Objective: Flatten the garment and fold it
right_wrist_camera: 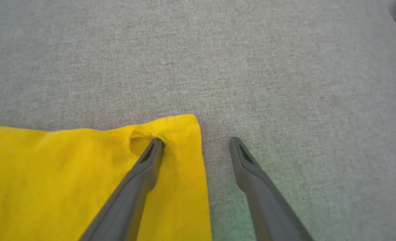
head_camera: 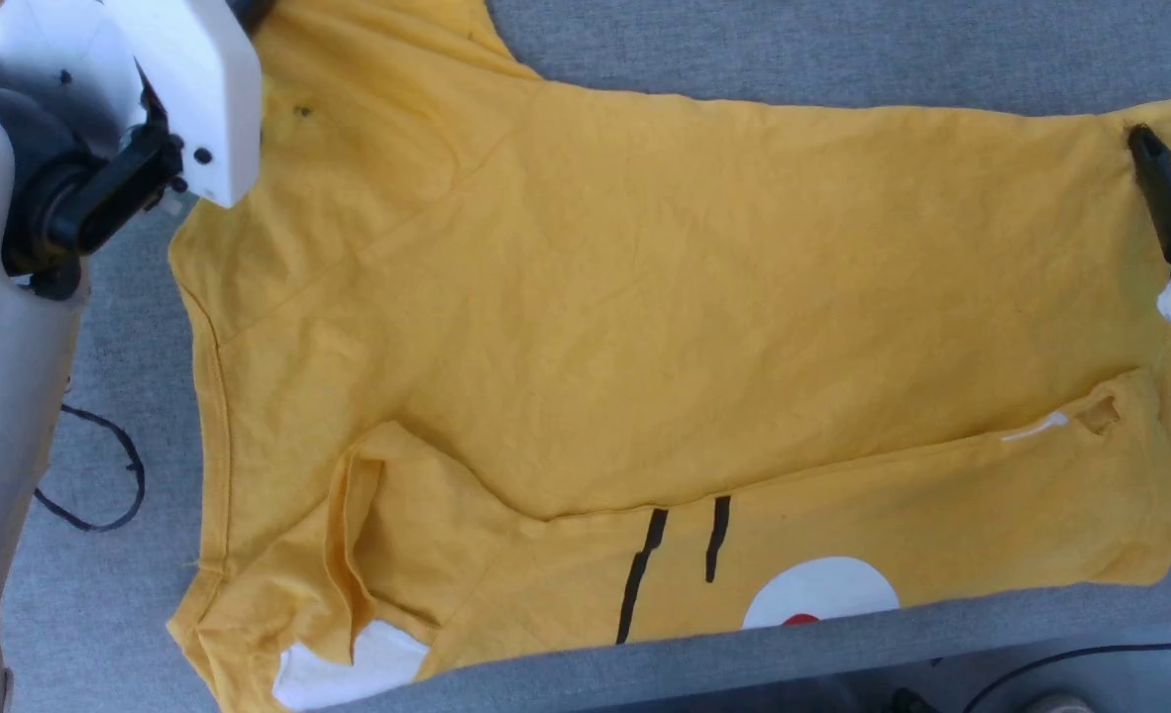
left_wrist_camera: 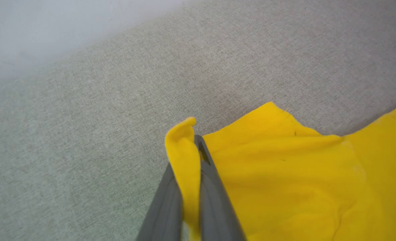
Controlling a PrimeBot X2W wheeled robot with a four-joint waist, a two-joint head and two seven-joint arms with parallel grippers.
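Sprawling over a grey fabric-covered counter (head_camera: pixel 843 59), the garment (head_camera: pixel 645 297) is lying creased, left pincer (left_wrist_camera: pixel 188 157) clamping one edge, right pincer (right_wrist_camera: pixel 196 140) gaping apart.

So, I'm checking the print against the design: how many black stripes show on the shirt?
2, both low on the garment in the head view: the longer stripe at left, the shorter stripe just right of it. Folded fabric may hide more.
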